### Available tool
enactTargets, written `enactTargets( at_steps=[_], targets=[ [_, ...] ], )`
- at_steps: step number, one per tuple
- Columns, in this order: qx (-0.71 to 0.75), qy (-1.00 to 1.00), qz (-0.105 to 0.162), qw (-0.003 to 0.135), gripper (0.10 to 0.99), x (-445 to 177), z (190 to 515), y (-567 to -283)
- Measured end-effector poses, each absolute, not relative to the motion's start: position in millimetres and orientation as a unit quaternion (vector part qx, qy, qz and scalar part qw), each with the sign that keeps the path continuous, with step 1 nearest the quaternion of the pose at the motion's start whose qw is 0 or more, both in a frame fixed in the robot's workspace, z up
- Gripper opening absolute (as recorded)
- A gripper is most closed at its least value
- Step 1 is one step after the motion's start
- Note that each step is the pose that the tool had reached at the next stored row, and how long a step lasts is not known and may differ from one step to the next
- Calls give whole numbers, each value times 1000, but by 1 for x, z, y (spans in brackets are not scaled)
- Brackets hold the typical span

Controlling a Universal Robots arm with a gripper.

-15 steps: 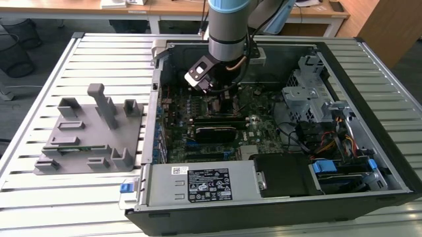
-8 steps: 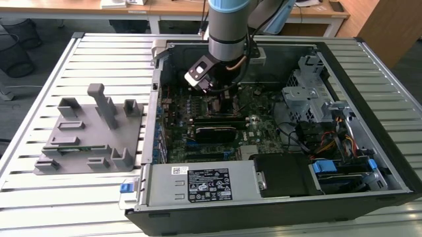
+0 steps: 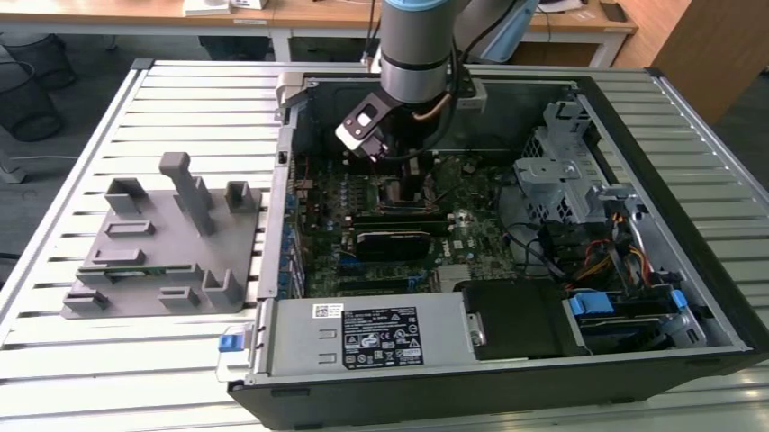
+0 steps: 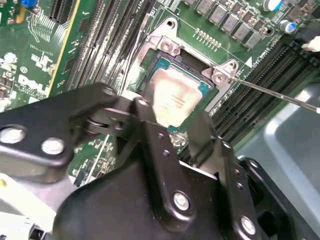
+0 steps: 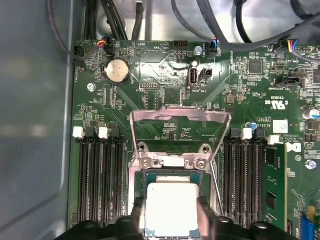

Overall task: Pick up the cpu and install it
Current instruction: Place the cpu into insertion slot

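Note:
The cpu [image 5: 171, 207], a small square chip with a silvery-white top, lies level in the dark socket on the green motherboard [image 5: 165, 75]. In the second wrist view the cpu [image 4: 174, 97] shows between my two black fingers. My gripper [image 5: 171, 219] stands straight over it, one finger at each of two opposite edges, not yet shut on the chip. The socket's metal frame [image 5: 180, 117] is swung open and stands up behind the chip. In the exterior view my gripper [image 3: 402, 173] reaches down into the open computer case [image 3: 673, 99], and it hides the chip there.
Rows of black memory slots [image 5: 95, 180] flank the socket on both sides. A thin metal lever [image 4: 280, 95] sticks out beside the socket. A grey plastic fixture [image 3: 162, 243] with upright posts stands on the slatted table [image 3: 72, 378] at the exterior view's left. Cables and drive cages crowd the case's right side.

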State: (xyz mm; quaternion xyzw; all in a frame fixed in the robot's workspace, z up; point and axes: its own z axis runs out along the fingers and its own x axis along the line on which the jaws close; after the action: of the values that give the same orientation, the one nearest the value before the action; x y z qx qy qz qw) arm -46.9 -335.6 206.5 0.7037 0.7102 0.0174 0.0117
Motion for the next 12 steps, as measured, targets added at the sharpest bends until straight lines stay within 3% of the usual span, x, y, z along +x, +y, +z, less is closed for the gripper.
enactTargets(
  at_steps=[3, 6, 7, 9, 10, 11, 12],
  targets=[
    [704, 710, 16, 11, 471, -47, 211, -336],
    [704, 710, 15, 9, 294, -47, 214, -336],
    [704, 710, 15, 9, 294, -47, 214, -336],
    [704, 710, 14, 9, 176, -47, 216, -336],
    [704, 710, 14, 8, 176, -47, 216, -336],
    [704, 710, 14, 8, 118, -47, 217, -336],
    [704, 710, 14, 8, 118, -47, 218, -336]
  ],
)
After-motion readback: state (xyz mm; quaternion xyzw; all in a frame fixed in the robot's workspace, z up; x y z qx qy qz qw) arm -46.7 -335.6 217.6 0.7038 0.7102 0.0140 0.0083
